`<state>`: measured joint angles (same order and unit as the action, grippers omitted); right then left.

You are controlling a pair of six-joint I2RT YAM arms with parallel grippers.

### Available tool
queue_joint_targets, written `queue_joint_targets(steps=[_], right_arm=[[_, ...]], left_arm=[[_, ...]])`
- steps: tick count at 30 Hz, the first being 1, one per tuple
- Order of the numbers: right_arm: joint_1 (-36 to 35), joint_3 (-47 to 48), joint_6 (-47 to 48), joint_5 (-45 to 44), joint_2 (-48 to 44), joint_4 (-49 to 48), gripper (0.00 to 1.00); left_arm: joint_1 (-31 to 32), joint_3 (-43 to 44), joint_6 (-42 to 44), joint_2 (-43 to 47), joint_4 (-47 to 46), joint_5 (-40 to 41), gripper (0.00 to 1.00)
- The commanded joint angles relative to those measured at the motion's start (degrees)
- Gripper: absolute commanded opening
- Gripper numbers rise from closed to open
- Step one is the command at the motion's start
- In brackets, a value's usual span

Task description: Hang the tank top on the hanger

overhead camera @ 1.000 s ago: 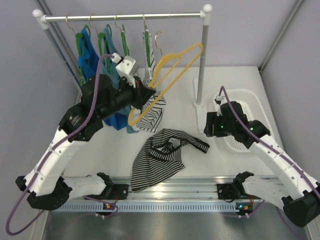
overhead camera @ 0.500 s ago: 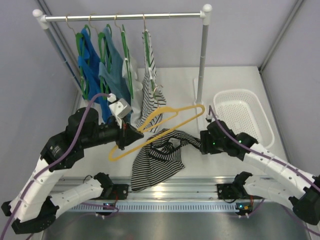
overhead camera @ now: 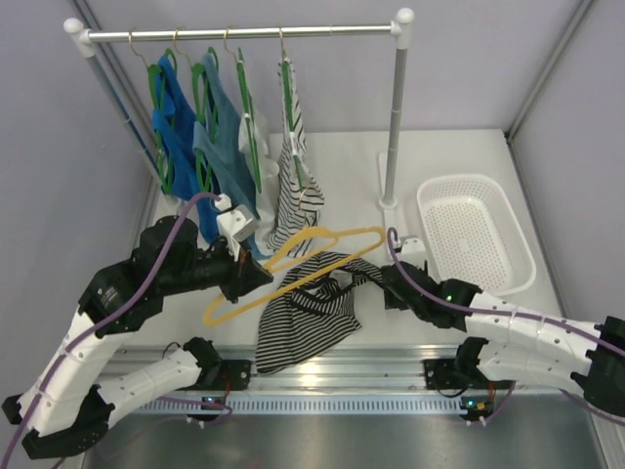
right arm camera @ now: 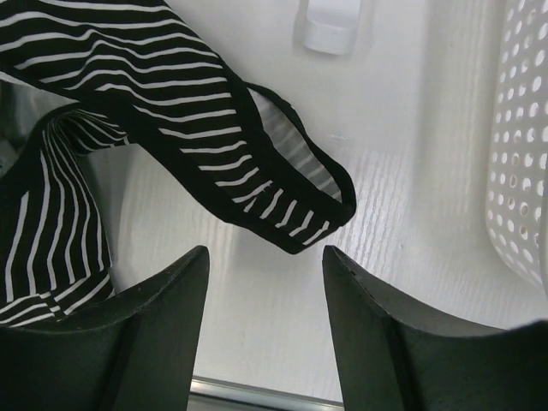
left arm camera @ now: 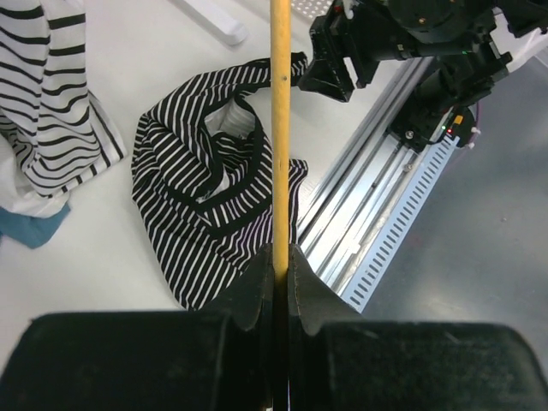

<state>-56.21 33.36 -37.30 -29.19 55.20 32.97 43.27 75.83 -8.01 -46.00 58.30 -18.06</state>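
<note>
Left arm: elbow bent, reaching toward centre; left fingers (left arm camera: 280, 257) pinched onto the hanger (left arm camera: 280, 128).
Right arm: low, stretched leftward; right fingers (right arm camera: 265, 257) spread apart just short of a black-edged strap.
Hanger: thin, yellow-orange, held tilted above the tank top (overhead camera: 308, 318).
Tank top: dark, narrow-striped, crumpled on the worktop (overhead camera: 459, 156) between the arms.
Count: one hanger held, one tank top.

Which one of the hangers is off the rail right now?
The yellow-orange hanger, clamped in the left gripper over the dark striped tank top. The green hangers all hang on the rail.
</note>
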Motion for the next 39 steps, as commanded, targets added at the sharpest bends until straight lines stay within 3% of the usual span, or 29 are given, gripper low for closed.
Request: queue_joint_targets(steps=[1,12,25,35,39], right_arm=[[-3.0,-1.0,-0.9,-7.8,-1.1,-4.8,0.56],[-6.7,-3.1,-5.6,-13.7,4.8,-6.1,0.53],[-6.9,0.7,-3.2,-16.3,12.4,-6.5,0.46],[-3.9,2.5,-0.2,-16.6,13.3,-7.7,0.06],[-3.2,6.2,0.7,-16.5,12.2,-5.1,0.01]], left_arm=[[0.1,0.4,-1.0,-0.1,0.7,3.6,0.0],[0.1,0.0,-1.7,-0.7,1.6,4.4,0.0],[0.1,-1.5,-1.6,-0.2,2.8,1.7,0.0],[0.1,-2.5,-1.7,-0.1,4.4,-0.3,0.0],[0.1,-4.1,-1.6,0.1,4.3,-2.5,0.0]])
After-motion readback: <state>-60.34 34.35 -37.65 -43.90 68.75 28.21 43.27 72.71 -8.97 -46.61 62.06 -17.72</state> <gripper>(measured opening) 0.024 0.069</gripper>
